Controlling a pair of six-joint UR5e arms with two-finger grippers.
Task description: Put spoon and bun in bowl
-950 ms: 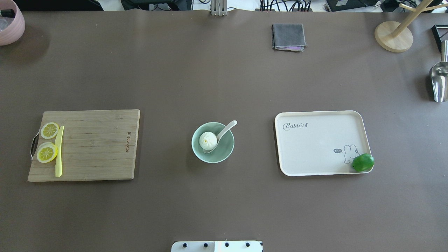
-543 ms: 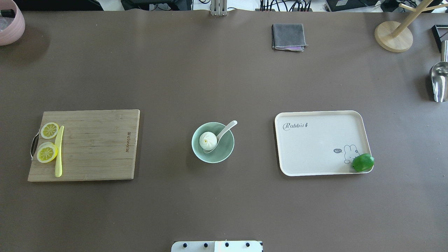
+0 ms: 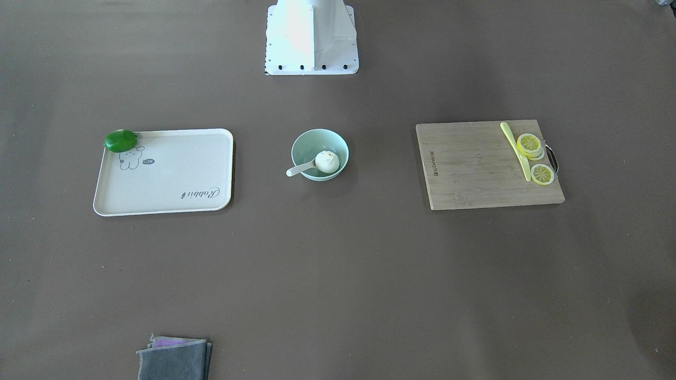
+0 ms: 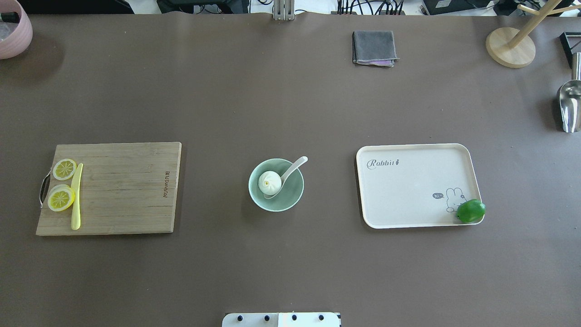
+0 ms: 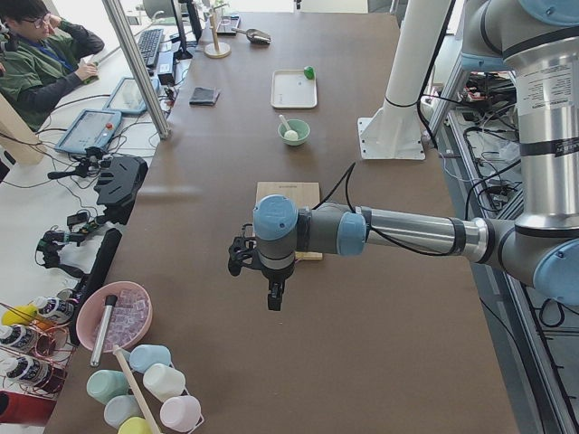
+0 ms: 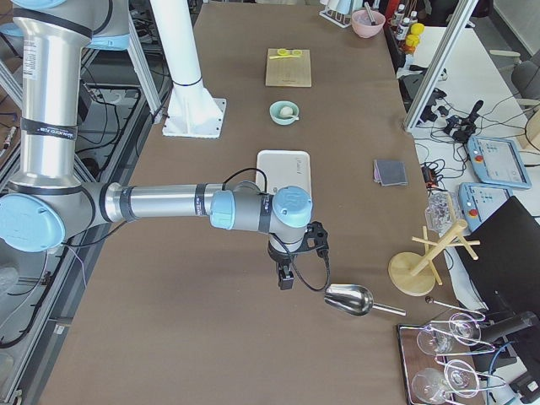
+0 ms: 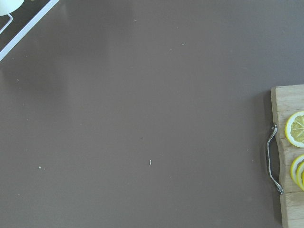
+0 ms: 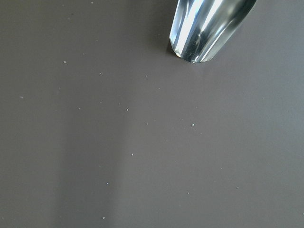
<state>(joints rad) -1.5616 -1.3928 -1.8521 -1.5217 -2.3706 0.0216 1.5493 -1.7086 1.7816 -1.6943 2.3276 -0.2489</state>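
The mint-green bowl stands at the table's middle. The white bun lies inside it on the left. The white spoon rests in the bowl with its scoop beside the bun and its handle over the far right rim. The bowl, bun and spoon also show in the front view. My left gripper hangs over bare table far left of the cutting board, and my right gripper hangs near the metal scoop. Both show only in side views, so I cannot tell whether they are open or shut.
A wooden cutting board with lemon slices and a yellow knife lies left of the bowl. A cream tray with a green lime lies right. A grey cloth, wooden stand and metal scoop sit farther off.
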